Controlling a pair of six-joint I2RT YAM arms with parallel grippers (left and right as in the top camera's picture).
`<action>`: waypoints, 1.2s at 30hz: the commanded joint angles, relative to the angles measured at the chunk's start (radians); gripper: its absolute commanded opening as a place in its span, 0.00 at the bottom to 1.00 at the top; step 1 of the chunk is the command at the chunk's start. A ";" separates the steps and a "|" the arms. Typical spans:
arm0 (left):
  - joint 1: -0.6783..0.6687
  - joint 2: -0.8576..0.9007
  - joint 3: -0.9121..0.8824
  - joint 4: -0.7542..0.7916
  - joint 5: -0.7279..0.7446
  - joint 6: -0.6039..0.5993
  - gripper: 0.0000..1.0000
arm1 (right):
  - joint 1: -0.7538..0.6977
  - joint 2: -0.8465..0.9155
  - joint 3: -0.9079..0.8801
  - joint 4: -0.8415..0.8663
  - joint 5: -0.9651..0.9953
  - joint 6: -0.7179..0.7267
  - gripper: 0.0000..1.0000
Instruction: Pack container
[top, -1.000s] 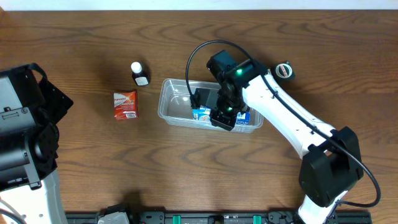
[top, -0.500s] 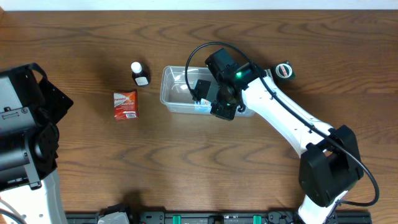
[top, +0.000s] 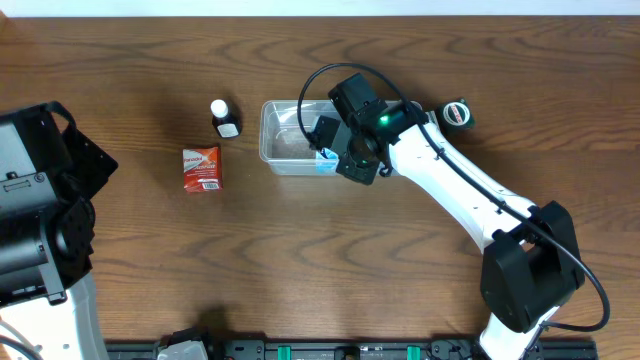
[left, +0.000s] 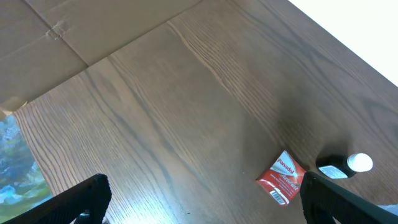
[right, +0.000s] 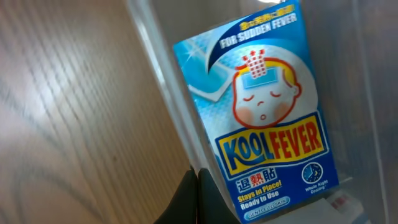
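The clear container (top: 285, 140) lies at the middle back of the table; in the right wrist view its see-through wall (right: 158, 81) runs down to my fingertips. A blue Kool Fever carton (right: 267, 124) lies inside it, showing in the overhead view as a blue edge (top: 325, 166). My right gripper (right: 196, 200) is shut, its fingers pinched on the container's near wall (top: 345, 165). Far to the left, my left gripper (left: 208, 205) hangs open above bare table, holding nothing.
A red Panadol packet (top: 201, 168) lies left of the container, also seen in the left wrist view (left: 283, 180). A small dark bottle with a white cap (top: 224, 118) stands behind it. A small round roll (top: 457, 113) sits at the back right.
The container has slid toward the back of the table together with my right gripper. The left arm has not moved.
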 joint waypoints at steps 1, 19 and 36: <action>0.006 0.003 0.019 -0.001 -0.013 0.006 0.98 | -0.009 0.010 0.037 0.010 0.010 0.097 0.01; 0.006 0.003 0.019 -0.001 -0.013 0.006 0.98 | -0.013 0.059 0.071 0.178 -0.171 0.190 0.01; 0.006 0.003 0.019 -0.001 -0.013 0.006 0.98 | -0.013 0.199 0.071 0.361 -0.170 0.190 0.01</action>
